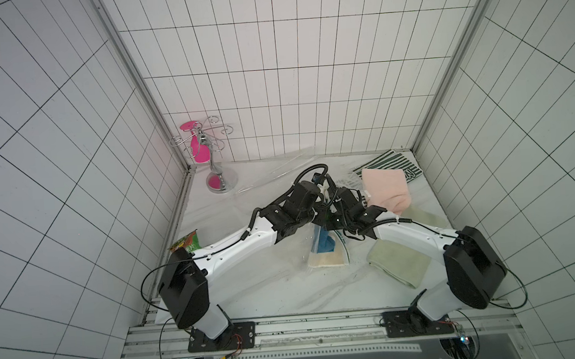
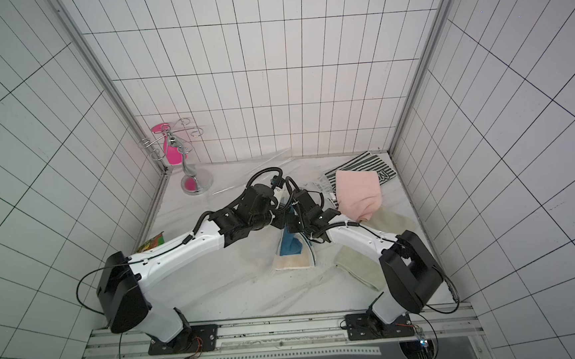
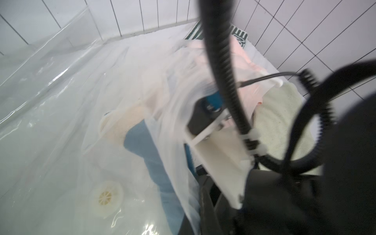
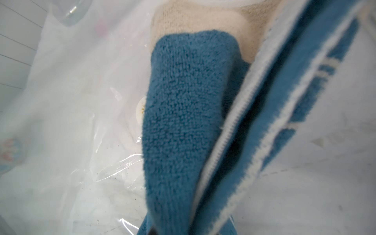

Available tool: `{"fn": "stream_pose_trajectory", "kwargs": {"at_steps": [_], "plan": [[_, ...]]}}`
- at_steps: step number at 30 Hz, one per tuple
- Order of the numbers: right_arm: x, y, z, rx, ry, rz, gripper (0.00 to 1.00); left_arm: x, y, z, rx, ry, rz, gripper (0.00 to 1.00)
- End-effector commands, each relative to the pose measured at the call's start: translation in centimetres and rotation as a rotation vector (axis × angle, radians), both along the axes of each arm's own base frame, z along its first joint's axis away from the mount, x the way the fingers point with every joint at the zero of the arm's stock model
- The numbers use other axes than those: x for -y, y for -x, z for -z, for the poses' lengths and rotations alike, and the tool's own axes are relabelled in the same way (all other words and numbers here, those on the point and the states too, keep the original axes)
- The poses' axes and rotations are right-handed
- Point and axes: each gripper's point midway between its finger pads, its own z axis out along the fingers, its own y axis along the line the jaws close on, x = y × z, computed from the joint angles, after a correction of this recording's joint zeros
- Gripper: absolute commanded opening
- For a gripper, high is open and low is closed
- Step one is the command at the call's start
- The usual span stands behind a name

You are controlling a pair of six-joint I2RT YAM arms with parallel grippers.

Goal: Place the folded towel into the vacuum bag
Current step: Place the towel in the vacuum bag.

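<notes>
Right gripper (image 1: pixel 332 220) clamps the folded blue towel (image 4: pixel 183 101); left gripper (image 1: pixel 316 220) closed.
Towel droops to the clear vacuum bag (image 3: pixel 61 122) on the desk (image 1: pixel 269 292).

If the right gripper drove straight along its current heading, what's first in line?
The folded blue towel: it fills the right wrist view dead ahead, with a cream towel past its far end. Depth is unclear; contact may already exist.

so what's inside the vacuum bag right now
A blue towel lying on a cream towel shows through the clear vacuum bag. The arms cover their far ends, so anything deeper cannot be seen.
</notes>
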Motion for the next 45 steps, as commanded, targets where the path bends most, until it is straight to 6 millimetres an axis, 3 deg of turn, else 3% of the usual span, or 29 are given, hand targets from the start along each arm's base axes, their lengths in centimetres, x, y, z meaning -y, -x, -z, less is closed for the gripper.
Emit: {"fn": "stream_pose_trajectory", "kwargs": {"at_steps": [1,6,10,12,17,22,33,38,45], "plan": [[-1.6,-1.3,1.5,-0.018,-0.022,-0.015,0.14,2.4,1.2,-3.9,0.07,0.122,0.097,0.0],[-0.8,-2.6,-0.4,0.061,-0.023,0.046,0.18,0.5,0.1,-4.1,0.055,0.113,0.06,0.0],[-0.5,-1.9,2.9,-0.056,0.056,0.049,0.25,-0.6,-0.9,-4.8,0.054,0.102,0.047,0.0],[-0.5,-1.5,3.5,-0.077,0.047,0.044,0.37,-1.1,-1.4,-5.0,0.053,0.098,0.038,0.0],[-0.2,-0.8,1.4,-0.053,0.032,0.027,0.61,-1.7,-1.7,-4.9,0.036,0.083,0.037,0.0],[-0.1,0.9,0.7,-0.115,0.05,-0.029,0.85,-1.9,-2.0,-4.3,0.029,0.06,0.029,0.0],[0.9,5.5,-0.7,-0.1,0.043,-0.013,0.9,-3.9,-2.1,-2.4,0.005,0.02,-0.015,0.0],[1.3,6.7,1.9,-0.076,0.105,0.06,0.9,-4.2,-1.6,-2.4,-0.008,0.049,-0.013,0.0],[0.2,7.8,5.3,-0.111,0.114,0.103,0.91,-4.3,-1.5,-2.1,-0.022,0.065,-0.016,0.0]]}}
